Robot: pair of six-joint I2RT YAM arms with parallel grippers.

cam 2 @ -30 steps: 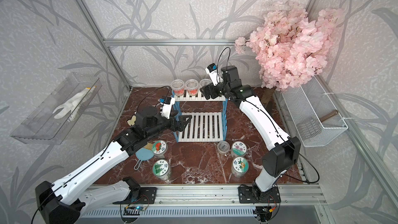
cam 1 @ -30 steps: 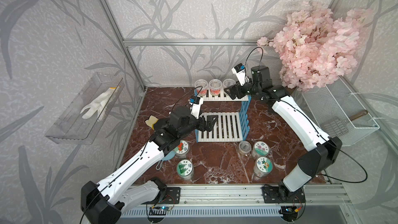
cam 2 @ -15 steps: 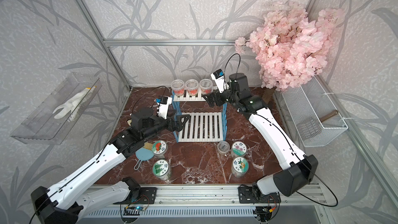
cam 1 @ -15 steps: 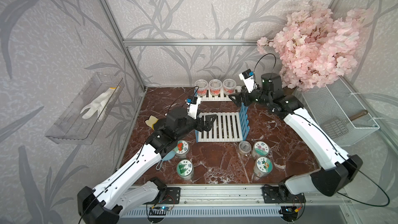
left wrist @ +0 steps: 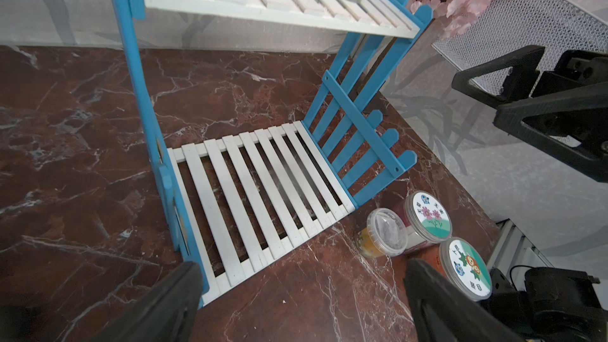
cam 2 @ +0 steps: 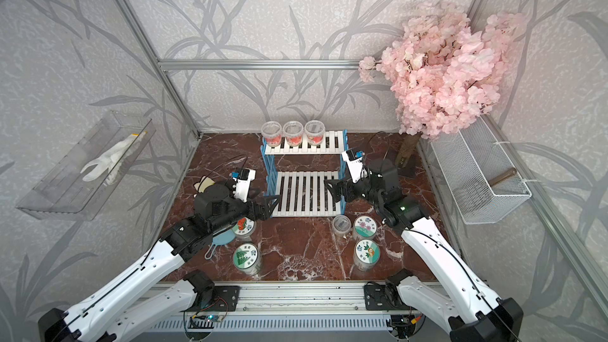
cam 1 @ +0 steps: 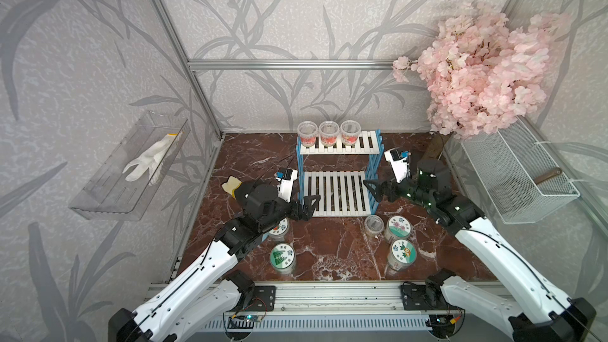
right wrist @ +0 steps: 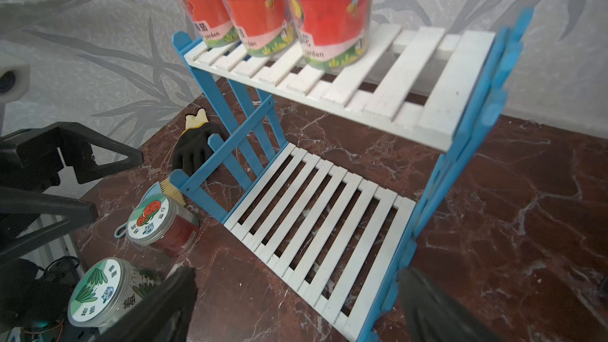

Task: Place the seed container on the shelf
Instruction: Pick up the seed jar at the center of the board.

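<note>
I see left end effector (cam 1: 309, 207) and right end effector (cam 1: 373, 190) both spread, empty; blue-framed white-slatted shelf (cam 1: 334, 192) sits between them.

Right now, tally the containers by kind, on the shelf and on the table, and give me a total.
Red-label tubs, on the upper tier of the shelf: 3
Picture-lid jars, on the table: 4
Small clear-lid cup, on the table: 1
Total: 8
</note>
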